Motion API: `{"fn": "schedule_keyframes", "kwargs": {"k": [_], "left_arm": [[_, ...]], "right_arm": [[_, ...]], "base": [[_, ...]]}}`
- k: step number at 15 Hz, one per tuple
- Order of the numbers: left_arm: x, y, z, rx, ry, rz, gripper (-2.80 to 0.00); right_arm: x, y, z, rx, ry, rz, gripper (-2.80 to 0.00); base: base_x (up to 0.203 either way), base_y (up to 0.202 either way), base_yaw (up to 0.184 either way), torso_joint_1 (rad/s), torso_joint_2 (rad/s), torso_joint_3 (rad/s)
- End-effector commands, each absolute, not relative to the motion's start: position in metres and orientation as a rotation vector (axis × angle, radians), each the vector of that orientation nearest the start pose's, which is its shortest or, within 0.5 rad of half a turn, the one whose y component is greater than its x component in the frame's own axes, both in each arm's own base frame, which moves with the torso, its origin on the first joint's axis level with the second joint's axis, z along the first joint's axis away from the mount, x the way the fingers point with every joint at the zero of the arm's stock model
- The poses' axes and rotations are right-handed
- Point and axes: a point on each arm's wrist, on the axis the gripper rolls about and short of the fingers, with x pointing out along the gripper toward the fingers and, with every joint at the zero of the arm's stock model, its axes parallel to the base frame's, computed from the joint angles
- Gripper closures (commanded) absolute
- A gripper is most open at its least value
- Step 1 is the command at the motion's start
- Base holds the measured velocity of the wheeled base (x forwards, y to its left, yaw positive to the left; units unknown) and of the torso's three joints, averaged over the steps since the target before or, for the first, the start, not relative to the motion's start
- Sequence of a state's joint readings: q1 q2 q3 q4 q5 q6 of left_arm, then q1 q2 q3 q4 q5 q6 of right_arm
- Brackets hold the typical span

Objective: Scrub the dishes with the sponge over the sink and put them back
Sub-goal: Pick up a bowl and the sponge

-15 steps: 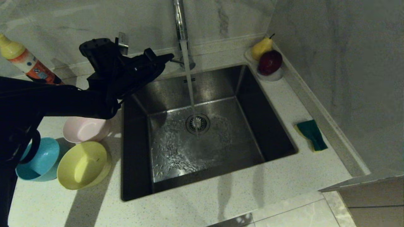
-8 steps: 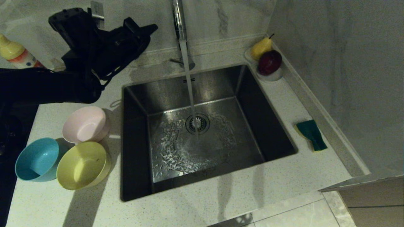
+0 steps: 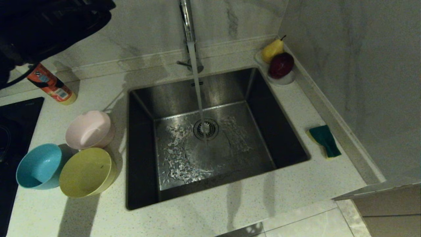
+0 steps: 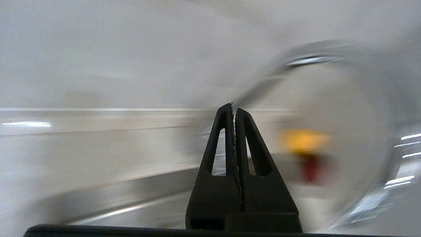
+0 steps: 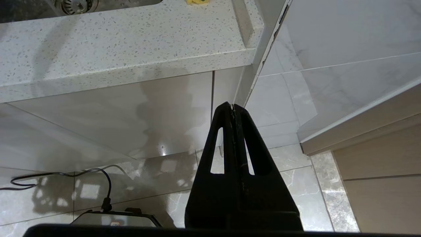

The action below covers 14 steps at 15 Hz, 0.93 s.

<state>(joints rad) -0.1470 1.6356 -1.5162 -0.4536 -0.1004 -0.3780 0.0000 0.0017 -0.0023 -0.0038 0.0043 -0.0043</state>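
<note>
Three bowls stand on the counter left of the sink: a pale pink one, a light blue one and a yellow one. The sponge, green side up, lies on the counter right of the sink. Water runs from the chrome tap onto the drain strainer. My left arm fills the upper left corner of the head view, high above the counter. My left gripper is shut and empty. My right gripper hangs shut and empty below the counter edge.
A small white dish with a pear and a red fruit stands at the sink's back right corner. An orange-labelled bottle stands at the back left. A black hob lies at the far left. A wall rises on the right.
My left arm has risen and swung up and to the left, away from the tap's base and off the bowls, uncovering the bottle's lower part but hiding its top. Water keeps running.
</note>
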Motion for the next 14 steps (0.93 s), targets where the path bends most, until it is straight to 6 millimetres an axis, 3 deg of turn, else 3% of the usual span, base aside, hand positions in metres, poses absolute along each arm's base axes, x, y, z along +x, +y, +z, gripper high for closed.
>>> {"fn": "schedule_keyframes", "kwargs": {"k": [1,5,7,11,14], "left_arm": [[0.218,-0.03,0.405,-0.244,-0.397,-0.062,0.0],[0.118,-0.012,0.39,-0.138,-0.452,0.069,0.0],[0.075,-0.003,0.364,-0.109,-0.452,0.129,0.0],[0.013,0.005,0.299,-0.082,-0.443,0.219,0.0],[-0.014,0.006,0.246,-0.066,-0.429,0.258,0.0]], "right_arm": [[-0.023,0.0,0.077,-0.005,-0.006,0.005,0.0],[-0.023,0.0,0.077,-0.005,-0.005,0.005,0.0],[-0.023,0.0,0.077,-0.005,-0.006,0.005,0.0],[-0.023,0.0,0.077,-0.005,-0.005,0.005,0.0],[-0.023,0.0,0.077,-0.005,-0.006,0.005,0.0]], "base": [[0.0,0.0,0.0,0.0,0.0,0.0],[0.0,0.0,0.0,0.0,0.0,0.0],[0.0,0.0,0.0,0.0,0.0,0.0],[0.0,0.0,0.0,0.0,0.0,0.0],[0.0,0.0,0.0,0.0,0.0,0.0]]}}
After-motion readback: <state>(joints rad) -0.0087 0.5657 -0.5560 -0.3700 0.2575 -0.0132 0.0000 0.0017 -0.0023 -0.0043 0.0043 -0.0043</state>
